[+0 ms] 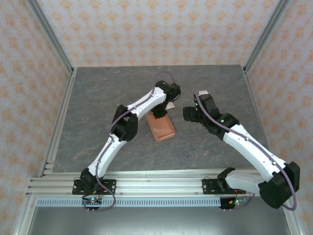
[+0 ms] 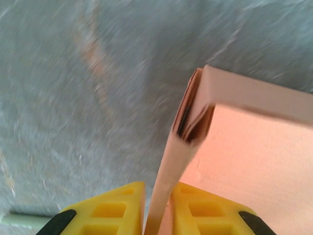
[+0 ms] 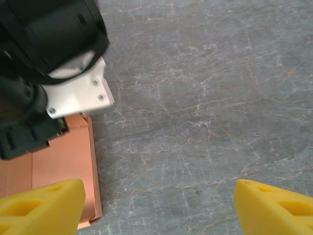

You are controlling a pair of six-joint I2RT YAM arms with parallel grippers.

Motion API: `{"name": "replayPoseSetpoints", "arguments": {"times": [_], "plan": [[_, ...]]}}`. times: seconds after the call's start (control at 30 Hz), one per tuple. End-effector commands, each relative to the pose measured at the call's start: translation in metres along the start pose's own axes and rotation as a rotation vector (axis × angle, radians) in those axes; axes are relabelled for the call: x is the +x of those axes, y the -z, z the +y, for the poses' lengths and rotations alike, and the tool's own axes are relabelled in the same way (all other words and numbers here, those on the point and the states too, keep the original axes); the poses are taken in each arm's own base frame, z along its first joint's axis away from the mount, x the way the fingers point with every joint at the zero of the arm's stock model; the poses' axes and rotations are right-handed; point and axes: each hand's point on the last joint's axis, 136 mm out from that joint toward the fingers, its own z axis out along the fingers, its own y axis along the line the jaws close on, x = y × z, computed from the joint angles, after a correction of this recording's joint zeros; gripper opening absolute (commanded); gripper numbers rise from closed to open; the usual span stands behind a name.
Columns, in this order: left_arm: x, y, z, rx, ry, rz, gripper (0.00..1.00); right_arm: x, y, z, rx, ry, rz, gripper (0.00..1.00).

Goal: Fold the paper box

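Just left of centre in the overhead view, the box (image 1: 161,126) sits on the table (image 1: 98,98), a small salmon-orange block lying at a slant. The left gripper (image 1: 159,115) is down on its upper end. On the left wrist cam, the fingers (image 2: 117,210) sit either side of one thin upright wall of the box. That wall runs up the middle of the frame to a folded corner, and the rest of the box fills the right side. The gap's super narrow, but honestly I can't tell if they're actually pinching the wall or just straddling it. The right gripper (image 1: 190,114) hangs right of centre, near the box but not touching it, jaws spread wide over bare table. Its wrist cam has the box edge at lower left, under the left arm (image 3: 49,58).
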Motion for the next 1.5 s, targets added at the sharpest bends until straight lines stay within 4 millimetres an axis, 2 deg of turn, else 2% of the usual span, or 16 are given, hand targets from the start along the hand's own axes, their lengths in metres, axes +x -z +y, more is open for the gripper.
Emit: {"name": "replayPoseSetpoints", "arguments": {"times": [0.0,0.2,0.43,0.53,0.9,1.0,1.1,1.2,1.3,1.4,1.47], "plan": [[-0.003,0.002,-0.012,-0.035,-0.188,0.037,0.2,0.016,0.003,-0.018,0.065,0.006,0.033,0.8],[-0.02,0.017,-0.017,-0.054,-0.212,-0.046,0.27,0.031,0.004,-0.021,0.064,-0.004,0.061,0.8],[-0.024,0.027,-0.02,-0.028,-0.212,-0.091,0.5,0.034,-0.001,-0.018,0.055,-0.001,0.075,0.8],[-0.024,0.034,-0.021,-0.013,-0.203,-0.112,0.55,0.037,-0.005,-0.018,0.055,0.001,0.086,0.8],[-0.028,0.109,-0.031,0.098,-0.129,-0.358,0.64,0.043,0.0,-0.017,0.034,-0.022,0.101,0.8],[-0.025,0.138,-0.023,0.119,-0.049,-0.443,0.64,0.058,-0.003,-0.003,-0.049,-0.042,0.161,0.79],[-0.017,0.173,-0.01,0.185,0.091,-0.566,0.62,0.085,-0.012,0.027,-0.209,-0.09,0.272,0.74],[-0.003,0.202,0.01,0.226,0.264,-0.693,0.61,0.108,-0.017,0.059,-0.365,-0.143,0.372,0.71],[0.023,0.223,0.034,0.24,0.444,-0.793,0.61,0.124,-0.02,0.085,-0.488,-0.202,0.432,0.73],[0.05,0.223,0.055,0.24,0.607,-0.835,0.6,0.141,-0.028,0.102,-0.529,-0.215,0.496,0.73],[0.068,0.215,0.068,0.223,0.703,-0.833,0.61,0.148,-0.033,0.11,-0.542,-0.225,0.519,0.71]]}}
